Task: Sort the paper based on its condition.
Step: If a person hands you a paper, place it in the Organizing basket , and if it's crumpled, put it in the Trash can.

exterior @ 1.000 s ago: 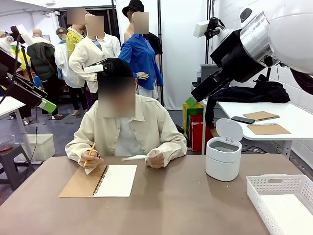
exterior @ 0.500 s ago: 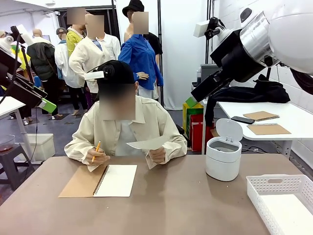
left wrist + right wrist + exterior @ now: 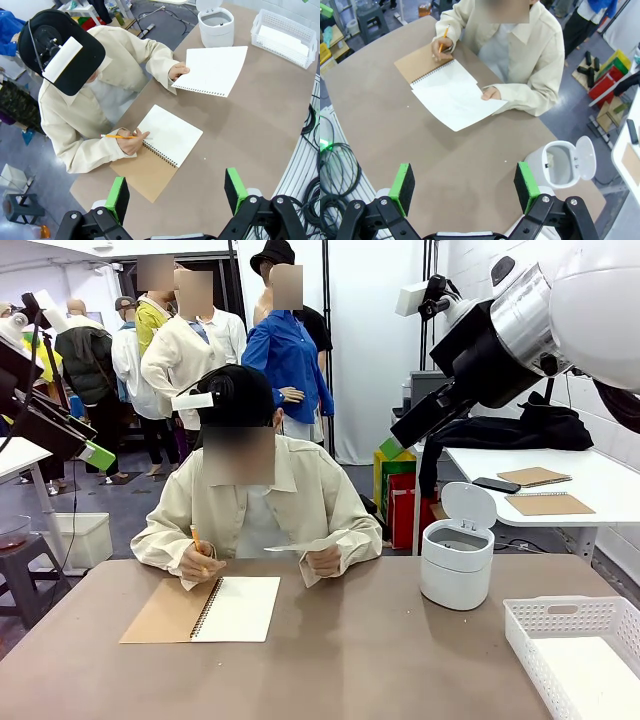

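Your left gripper [image 3: 176, 192] and right gripper [image 3: 464, 186] both hang spread wide, empty, over the brown table [image 3: 380, 660].
Left to right you have: an open notebook [image 3: 215, 608], the paper [image 3: 300, 545] lifted off the table in the person's hand [image 3: 322, 561], a white bin [image 3: 457, 562] with lid up, a basket [image 3: 575, 612]; a side table [image 3: 610, 480] behind.

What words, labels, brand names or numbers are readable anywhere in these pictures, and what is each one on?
No text can be read.
The loose sheet: looks blank.
The notebook, open page and brown cover: no print shows.
The white bin and the basket: no label in sight.
The notebooks on the far table: too small to tell.
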You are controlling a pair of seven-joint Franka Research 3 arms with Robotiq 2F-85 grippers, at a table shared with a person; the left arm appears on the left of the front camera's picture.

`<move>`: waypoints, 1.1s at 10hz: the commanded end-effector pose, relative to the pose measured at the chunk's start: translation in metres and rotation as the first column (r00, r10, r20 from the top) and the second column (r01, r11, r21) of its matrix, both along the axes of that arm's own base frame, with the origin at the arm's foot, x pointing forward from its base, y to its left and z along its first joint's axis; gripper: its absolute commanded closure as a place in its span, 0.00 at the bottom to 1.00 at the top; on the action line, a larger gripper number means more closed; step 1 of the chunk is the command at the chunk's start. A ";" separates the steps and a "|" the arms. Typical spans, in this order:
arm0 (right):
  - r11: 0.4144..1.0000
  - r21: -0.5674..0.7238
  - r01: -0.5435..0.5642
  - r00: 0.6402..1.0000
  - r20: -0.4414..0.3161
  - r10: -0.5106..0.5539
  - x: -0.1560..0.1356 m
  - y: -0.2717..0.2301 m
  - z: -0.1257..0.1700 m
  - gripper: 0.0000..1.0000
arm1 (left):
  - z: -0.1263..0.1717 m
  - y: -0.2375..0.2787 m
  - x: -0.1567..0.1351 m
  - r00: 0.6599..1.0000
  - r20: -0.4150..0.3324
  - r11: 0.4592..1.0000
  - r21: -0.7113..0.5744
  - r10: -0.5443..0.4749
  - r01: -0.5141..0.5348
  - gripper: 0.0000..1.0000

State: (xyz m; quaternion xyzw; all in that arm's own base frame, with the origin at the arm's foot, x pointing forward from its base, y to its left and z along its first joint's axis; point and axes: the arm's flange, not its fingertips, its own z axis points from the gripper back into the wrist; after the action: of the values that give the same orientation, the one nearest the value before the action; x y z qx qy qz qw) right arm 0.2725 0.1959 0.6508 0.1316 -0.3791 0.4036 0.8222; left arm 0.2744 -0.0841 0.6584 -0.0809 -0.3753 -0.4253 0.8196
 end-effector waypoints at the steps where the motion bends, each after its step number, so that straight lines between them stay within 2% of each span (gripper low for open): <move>1: 1.000 0.000 0.000 1.000 0.000 0.000 0.000 0.000 0.000 0.00 | 0.000 0.000 0.000 1.000 0.000 1.000 0.000 0.000 0.000 0.00; 3: 0.990 0.144 0.007 0.980 -0.198 0.021 0.035 -0.003 -0.001 0.00 | 0.000 0.000 0.000 1.000 0.000 1.000 0.000 0.000 0.000 0.00; 4: 0.982 0.187 0.041 0.962 -0.274 0.012 0.054 -0.002 -0.001 0.00 | 0.000 0.000 0.000 1.000 0.000 1.000 0.000 0.000 0.000 0.00; 5: 0.963 0.252 0.095 0.929 -0.370 0.005 0.076 -0.004 -0.005 0.00 | 0.000 0.000 0.000 1.000 0.000 1.000 0.000 0.000 0.000 0.00; 7: 0.901 0.372 0.222 0.841 -0.541 0.017 0.112 -0.008 -0.018 0.00 | 0.000 0.000 0.000 1.000 0.000 1.000 0.000 0.000 0.000 0.00; 8: 0.863 0.410 0.296 0.780 -0.625 0.029 0.126 -0.009 -0.026 0.00 | 0.000 0.000 0.000 1.000 0.000 1.000 0.000 0.000 0.000 0.00; 10: 0.824 0.385 0.415 0.673 -0.740 0.007 0.150 -0.015 -0.053 0.00 | 0.000 0.000 0.000 1.000 0.000 1.000 0.000 0.000 0.000 0.00; 11: 0.823 0.359 0.440 0.632 -0.775 0.000 0.156 -0.015 -0.067 0.00 | 0.000 0.000 0.000 1.000 0.000 1.000 0.000 0.000 0.000 0.00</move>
State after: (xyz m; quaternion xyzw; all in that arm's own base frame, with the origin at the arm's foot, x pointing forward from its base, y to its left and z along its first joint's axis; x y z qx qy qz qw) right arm 0.4258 0.1738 0.5858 0.4525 -0.1375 0.1099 0.8742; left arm 0.2741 -0.0842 0.6584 -0.0809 -0.3754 -0.4256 0.8194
